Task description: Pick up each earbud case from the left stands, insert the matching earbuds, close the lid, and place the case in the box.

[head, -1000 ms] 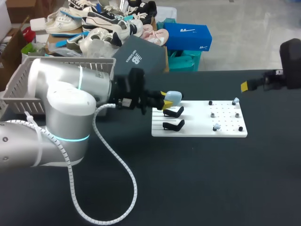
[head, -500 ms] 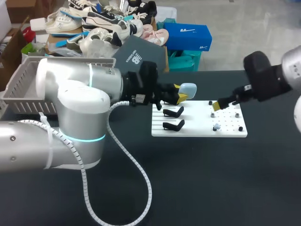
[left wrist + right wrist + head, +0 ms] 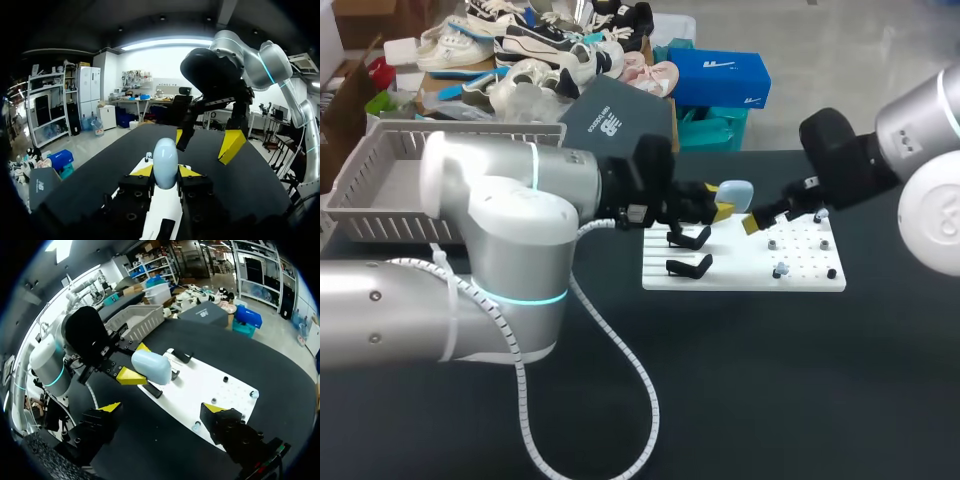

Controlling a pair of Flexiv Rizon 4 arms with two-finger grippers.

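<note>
Earbud case [image 3: 734, 190], pale blue, pinched between left gripper [image 3: 165, 171] fingers, held above the white board [image 3: 750, 277] near its black stands [image 3: 688, 241]. Right gripper [image 3: 162, 407] spread wide, empty, close to the case, not touching.

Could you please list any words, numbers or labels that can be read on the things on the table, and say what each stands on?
None can be read on the table.
Earbud case: plain pale blue shell, no print showing.
White stand board: blank, only holes, pegs and black stands.
</note>
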